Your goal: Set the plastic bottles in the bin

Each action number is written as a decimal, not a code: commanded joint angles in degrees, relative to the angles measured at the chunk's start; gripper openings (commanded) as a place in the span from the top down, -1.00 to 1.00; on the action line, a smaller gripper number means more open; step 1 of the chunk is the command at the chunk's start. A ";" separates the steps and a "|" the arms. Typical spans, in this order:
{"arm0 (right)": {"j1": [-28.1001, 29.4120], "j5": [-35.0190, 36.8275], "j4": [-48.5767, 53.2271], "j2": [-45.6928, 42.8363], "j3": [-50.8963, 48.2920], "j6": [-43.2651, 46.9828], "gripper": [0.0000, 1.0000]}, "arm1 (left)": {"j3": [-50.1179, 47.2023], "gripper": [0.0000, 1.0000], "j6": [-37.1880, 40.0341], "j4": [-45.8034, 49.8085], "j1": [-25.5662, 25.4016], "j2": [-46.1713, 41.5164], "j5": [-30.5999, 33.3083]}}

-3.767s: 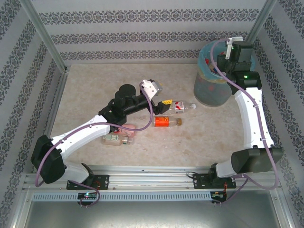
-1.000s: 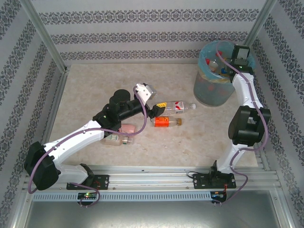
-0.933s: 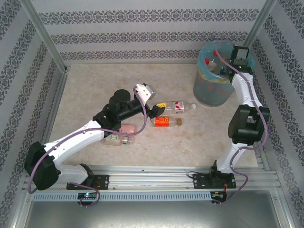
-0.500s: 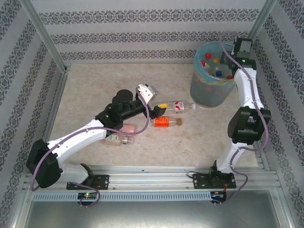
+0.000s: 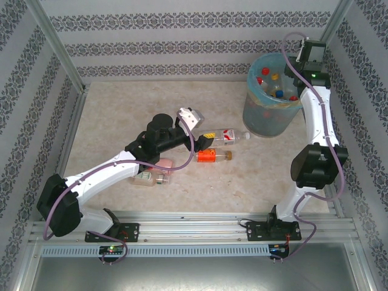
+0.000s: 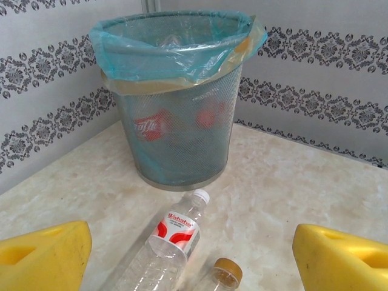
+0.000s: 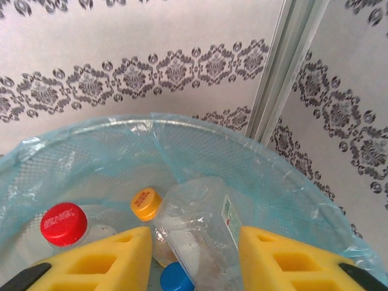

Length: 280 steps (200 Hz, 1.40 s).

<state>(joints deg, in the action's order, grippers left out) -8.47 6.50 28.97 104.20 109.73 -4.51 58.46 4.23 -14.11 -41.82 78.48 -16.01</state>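
Several plastic bottles (image 7: 63, 223) are seen lying inside the bin (image 5: 270, 118) at the far right of the table (image 5: 121, 109). The right gripper (image 7: 193, 242) is held over them, partly spread with nothing pinched. A clear bottle (image 5: 224, 136) with a red and white label and an orange bottle (image 5: 209, 156) are laid side by side mid-table, with the left gripper (image 5: 199, 143) held just beside them, spread wide and empty.

Left wrist: red-label bottle (image 6: 173, 239) body cut by bottom edge; gold-capped bottle (image 6: 225, 276) shows cap and neck only. Bin (image 6: 176, 145) contents show a red label with white lettering through mesh. Top: pink bottle (image 5: 162, 163) half under left arm (image 5: 109, 171).
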 commanded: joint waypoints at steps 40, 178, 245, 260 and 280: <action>2.66 -3.12 1.59 -1.46 0.48 -1.58 0.19 | 3.79 -0.66 2.44 9.33 1.63 0.35 0.25; 25.09 1.85 -7.52 -40.61 -30.63 -2.52 0.14 | 7.63 -0.37 24.08 36.56 2.05 11.31 -9.62; 27.37 5.17 -5.89 -56.51 -43.32 -4.95 0.08 | 14.14 -0.39 25.43 30.31 0.69 24.91 -2.81; 27.41 6.29 -4.84 -59.12 -44.33 -4.76 0.07 | 15.31 -0.37 25.78 31.22 0.69 26.98 -2.22; 27.48 7.24 -4.01 -62.00 -45.26 -5.07 0.06 | 16.10 -0.34 26.43 32.52 0.43 28.59 -2.05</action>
<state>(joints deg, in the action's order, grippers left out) 18.28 10.94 24.14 44.69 65.95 -8.71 72.71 28.40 18.41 -40.82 105.60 -19.18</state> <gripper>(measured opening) 0.464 0.675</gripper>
